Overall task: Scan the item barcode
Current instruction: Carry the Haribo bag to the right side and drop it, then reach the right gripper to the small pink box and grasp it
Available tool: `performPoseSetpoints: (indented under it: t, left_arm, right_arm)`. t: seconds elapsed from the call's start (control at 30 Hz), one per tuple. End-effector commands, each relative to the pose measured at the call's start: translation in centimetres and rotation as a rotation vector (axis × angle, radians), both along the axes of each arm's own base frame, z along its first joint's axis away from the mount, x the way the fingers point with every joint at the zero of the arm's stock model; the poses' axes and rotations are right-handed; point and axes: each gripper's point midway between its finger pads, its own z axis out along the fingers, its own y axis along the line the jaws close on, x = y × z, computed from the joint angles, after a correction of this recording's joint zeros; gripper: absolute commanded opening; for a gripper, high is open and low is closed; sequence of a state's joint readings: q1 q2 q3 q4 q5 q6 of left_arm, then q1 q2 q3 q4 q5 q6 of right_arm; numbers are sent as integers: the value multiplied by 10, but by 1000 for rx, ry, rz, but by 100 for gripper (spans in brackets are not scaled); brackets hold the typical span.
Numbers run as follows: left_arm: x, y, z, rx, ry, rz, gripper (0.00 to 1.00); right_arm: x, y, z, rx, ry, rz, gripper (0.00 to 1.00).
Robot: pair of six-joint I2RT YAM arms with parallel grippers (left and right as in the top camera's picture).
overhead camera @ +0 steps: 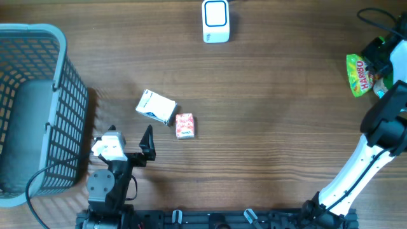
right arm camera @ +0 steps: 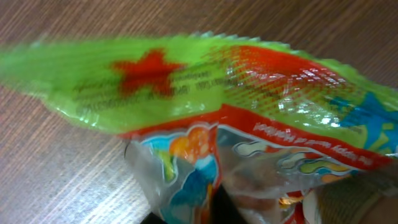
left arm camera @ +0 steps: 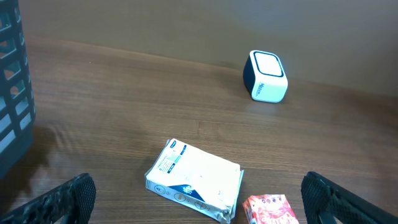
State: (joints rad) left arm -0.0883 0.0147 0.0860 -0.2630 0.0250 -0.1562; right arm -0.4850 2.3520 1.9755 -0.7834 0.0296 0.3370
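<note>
A white and blue barcode scanner point(overhead camera: 215, 21) point(left arm camera: 267, 76) stands at the table's far edge. A green and red candy bag point(overhead camera: 359, 74) fills the right wrist view point(right arm camera: 205, 93) and lies at the far right of the table. My right gripper point(overhead camera: 376, 67) is right at the bag, which covers its fingers, so I cannot tell how the jaws stand. My left gripper point(overhead camera: 129, 135) point(left arm camera: 199, 202) is open near the front left, with nothing held. Just beyond it lie a white and blue box point(overhead camera: 156, 106) point(left arm camera: 196, 180) and a small red-pink box point(overhead camera: 184, 125) point(left arm camera: 270, 210).
A grey-blue mesh basket point(overhead camera: 60, 95) point(left arm camera: 12, 93) stands at the left edge, close to my left arm. The brown wooden table point(overhead camera: 273, 127) lies bare between the two boxes and the right arm.
</note>
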Motion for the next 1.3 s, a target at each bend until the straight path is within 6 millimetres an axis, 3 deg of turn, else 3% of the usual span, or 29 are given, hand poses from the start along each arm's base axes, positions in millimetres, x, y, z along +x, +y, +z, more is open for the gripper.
performPoseSetpoints:
  t: [0.0,0.03,0.07,0.13,0.17,0.2,0.23,0.27,0.33,0.4,0.43,0.47,0.53,0.6,0.67,0.9,0.97,1.03,1.1,1.17,1.27]
  left_arm:
    - [0,0,0,-11,-2,0,100]
    - [0,0,0,-11,-3,0,100]
    - [0,0,0,-11,-3,0,100]
    - [0,0,0,-11,-3,0,100]
    - [0,0,0,-11,-2,0,100]
    - [0,0,0,-11,-2,0,100]
    - [0,0,0,-11,-2,0,100]
    - [0,0,0,-11,-2,0,100]
    - [0,0,0,-11,-2,0,100]
    - [0,0,0,-11,-2,0,100]
    - [0,0,0,-11,-2,0,100]
    - [0,0,0,-11,-3,0,100]
    - [0,0,0,-11,-2,0,100]
    - [0,0,0,-11,-2,0,100]
    - [0,0,0,-11,-2,0,100]
    - [0,0,0,-11,-2,0,100]
    - [0,0,0,-11,-2,0,100]
    - [0,0,0,-11,-3,0,100]
    - [0,0,0,-11,-2,0,100]
    - [0,0,0,-11,-2,0,100]
    - [0,0,0,-11,-2,0,100]
  right_arm:
    - [22,5,55,28,-145,96,100]
    - [31,20,78,59,-204,142,100]
    - [41,50,113,117,-278,215,100]
    - [42,117,155,224,-336,344,100]
    - [36,164,168,298,-324,432,100]
    - [26,224,168,381,-279,577,100]
    - [9,284,162,469,-205,713,100]
    - [-5,318,151,510,-131,761,100]
    - [-50,408,123,591,62,875,98]
    - [-82,458,104,616,168,954,95]
    - [-113,491,88,621,254,1033,93]
    - [-133,509,76,616,299,1099,86]
    - [-175,549,48,602,337,1322,82]
    - [-200,578,23,578,330,1439,66]
    - [-210,590,7,573,309,1476,59]
    - [-213,589,-36,582,261,1410,63]
    - [-207,593,-37,575,223,1421,68]
    - [-195,582,-50,477,235,1350,65]
    - [-197,577,-67,459,280,1321,44]
    - [-202,575,-82,479,327,1277,7]
    - [-210,588,-67,640,310,1321,5]
